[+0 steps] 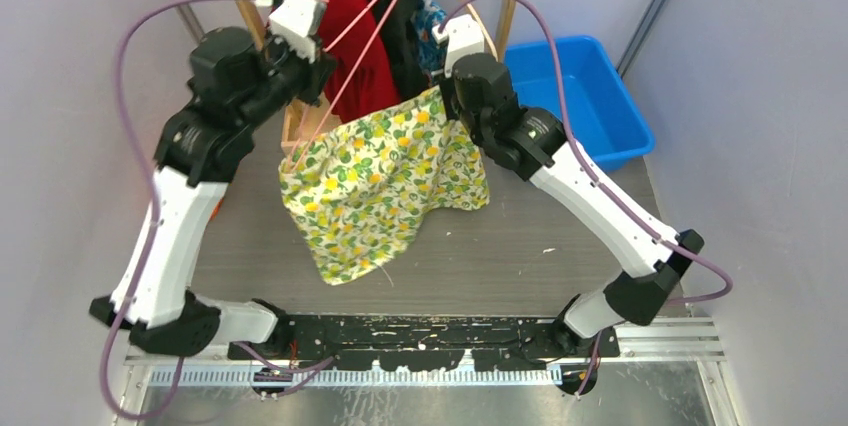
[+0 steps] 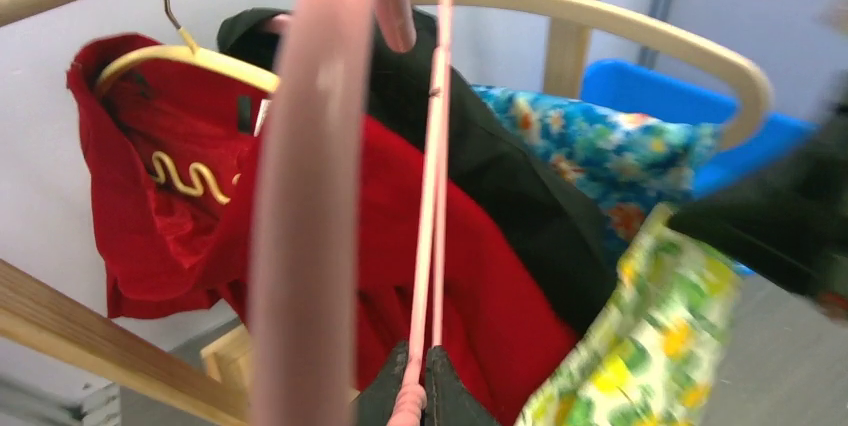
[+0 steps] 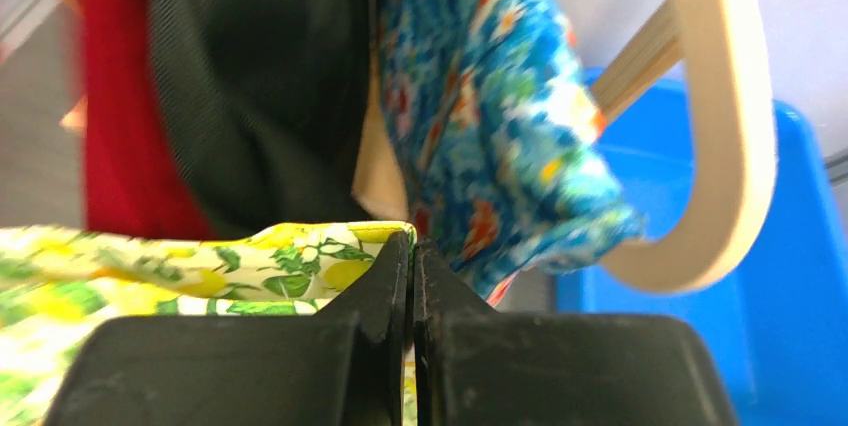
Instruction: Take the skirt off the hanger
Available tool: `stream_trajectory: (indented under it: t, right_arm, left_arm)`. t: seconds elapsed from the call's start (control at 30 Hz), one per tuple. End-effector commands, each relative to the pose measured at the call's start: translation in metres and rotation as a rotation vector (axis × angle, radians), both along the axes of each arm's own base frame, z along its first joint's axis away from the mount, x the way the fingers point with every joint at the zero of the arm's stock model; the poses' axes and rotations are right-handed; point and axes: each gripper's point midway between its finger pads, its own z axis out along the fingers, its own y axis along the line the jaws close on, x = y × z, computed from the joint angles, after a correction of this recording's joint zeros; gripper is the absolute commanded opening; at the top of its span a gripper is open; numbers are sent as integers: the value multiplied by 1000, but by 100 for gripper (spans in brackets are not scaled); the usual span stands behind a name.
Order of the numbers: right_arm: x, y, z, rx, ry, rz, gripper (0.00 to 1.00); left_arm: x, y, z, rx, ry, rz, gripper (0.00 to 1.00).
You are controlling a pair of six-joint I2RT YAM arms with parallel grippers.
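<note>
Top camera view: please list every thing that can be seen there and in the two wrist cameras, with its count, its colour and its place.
skirt: one, white with yellow lemons and green leaves, hanging over the middle of the table
hanger: one, pink, slanting above the skirt's left corner
red garment: one, red, on the rack at the back left
black garment: one, black, on the rack beside the red one
flowered garment: one, blue, on the rack, right of the black one
rack: one, pale wood, at the far edge
bin: one, blue, far right
table: one, grey
left gripper: one, black, shut on the hanger
right gripper: one, black, shut on the skirt's edge
</note>
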Motion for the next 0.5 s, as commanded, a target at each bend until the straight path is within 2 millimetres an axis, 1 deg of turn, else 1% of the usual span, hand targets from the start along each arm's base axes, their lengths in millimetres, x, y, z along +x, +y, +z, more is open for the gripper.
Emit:
stream_trajectory:
  t: [0.0, 0.07, 0.13, 0.23, 0.3, 0.33, 0.4, 0.47]
  right_arm:
    - [-35, 9, 10, 114, 10, 72, 1]
    - [-38, 11, -1, 112, 29, 75, 1]
    - [-41, 13, -6, 116, 40, 85, 1]
    - [-42, 5, -2, 103, 16, 62, 1]
    - [-40, -8, 11, 62, -35, 24, 1]
    - [-38, -15, 19, 43, -65, 3, 1]
    - [-37, -26, 44, 22, -132, -26, 1]
    - [-36, -39, 76, 9, -208, -73, 1]
  left_arm:
    - [37, 18, 45, -34, -131, 179, 0]
    - [41, 22, 54, -42, -146, 212, 0]
    - [39, 26, 61, -42, -156, 227, 0]
    - [21, 31, 69, -62, -177, 208, 0]
    - [6, 35, 72, -86, -180, 190, 0]
    - [-7, 38, 76, -101, -189, 174, 0]
    - [-25, 42, 79, -137, -197, 149, 0]
    - [-33, 44, 71, -148, -180, 145, 0]
